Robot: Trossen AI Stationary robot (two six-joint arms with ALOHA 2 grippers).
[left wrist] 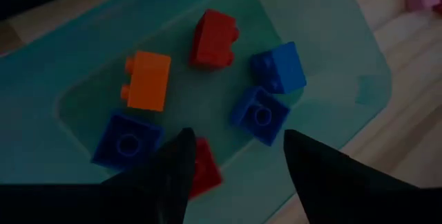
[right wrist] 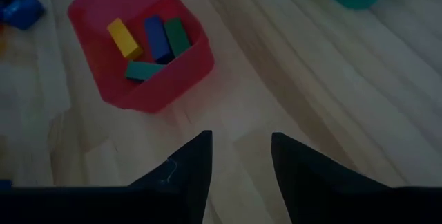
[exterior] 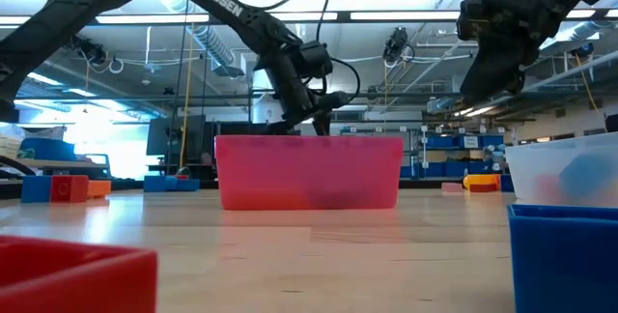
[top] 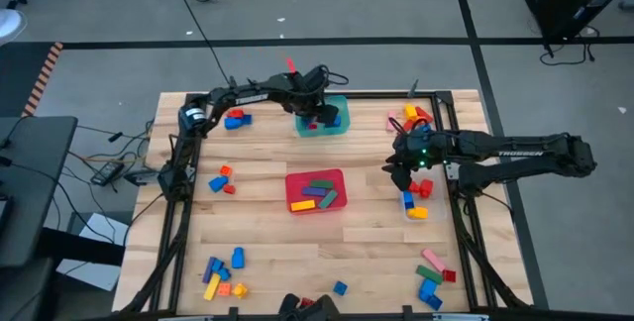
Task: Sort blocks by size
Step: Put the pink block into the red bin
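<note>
Blocks (top: 417, 206) are split across the counter (top: 367, 247): small cube-ish ones already sit in the teal tub (top: 307, 128) at the far side, long bars lie in the red tub (top: 293, 184) mid-counter, and loose clusters remain at the far-left, left-middle, near-left, far-right and near-right spots. That layout reads as size sorting, short pieces to teal and long ones to red.

In the left wrist view the teal tub holds a red block (left wrist: 213, 37), an orange block (left wrist: 147, 80), three blue ones and another red partly hidden behind a finger.

Left end effector (left wrist: 235, 162) hangs directly above the teal tub, fingers apart, nothing between them. Judgement: it is at the drop point for a small block, so this looks like a release position; which block, if any, came from it can't be told.

Right end effector (right wrist: 238, 156) hovers above bare counter on the right side, near the right-middle cluster, fingers apart and empty. Its wrist camera looks toward the red tub with yellow, blue and green bars inside. Likely staged to pick from the blue/orange/red group just below it in the high view.

Progress: partial, since most clusters are unsorted. Risk: tight clusters may make single-block grasps awkward.
</note>
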